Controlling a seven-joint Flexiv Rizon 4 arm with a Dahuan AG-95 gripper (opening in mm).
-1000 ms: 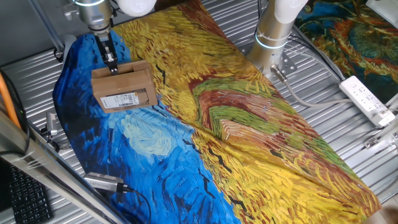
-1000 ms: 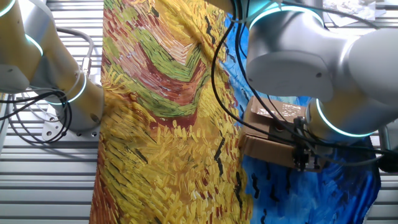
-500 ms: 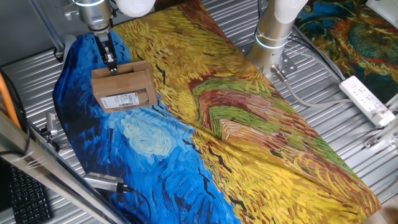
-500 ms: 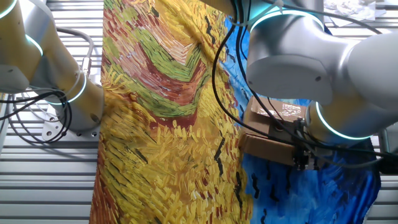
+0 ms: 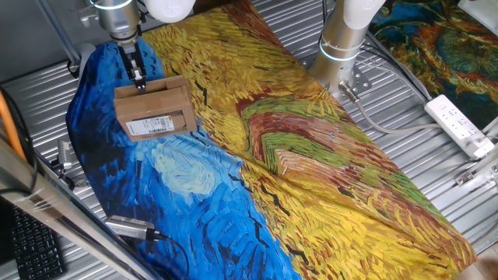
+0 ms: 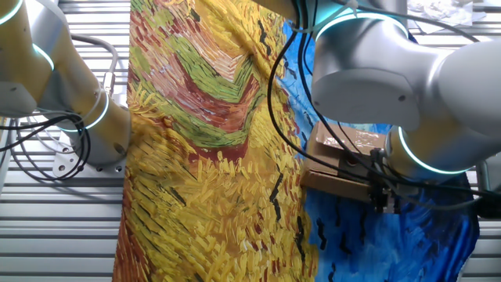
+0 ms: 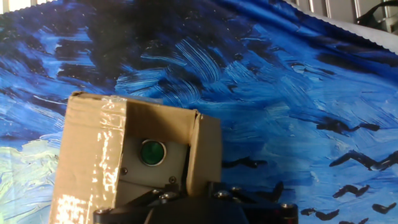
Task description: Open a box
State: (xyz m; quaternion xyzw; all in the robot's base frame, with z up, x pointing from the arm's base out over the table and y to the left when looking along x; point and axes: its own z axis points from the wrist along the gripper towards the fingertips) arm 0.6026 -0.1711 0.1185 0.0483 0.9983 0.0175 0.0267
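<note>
Hand view shows the small brown cardboard box near the table's far-left corner, one flap partly raised; my gripper grips its edge, jaws narrow; opening remains unfinished.

The box is matt brown cardboard, with glossy clear tape, seemingly plastic; the cloth looks soft, painterly; the desk is ribbed metal.
</note>
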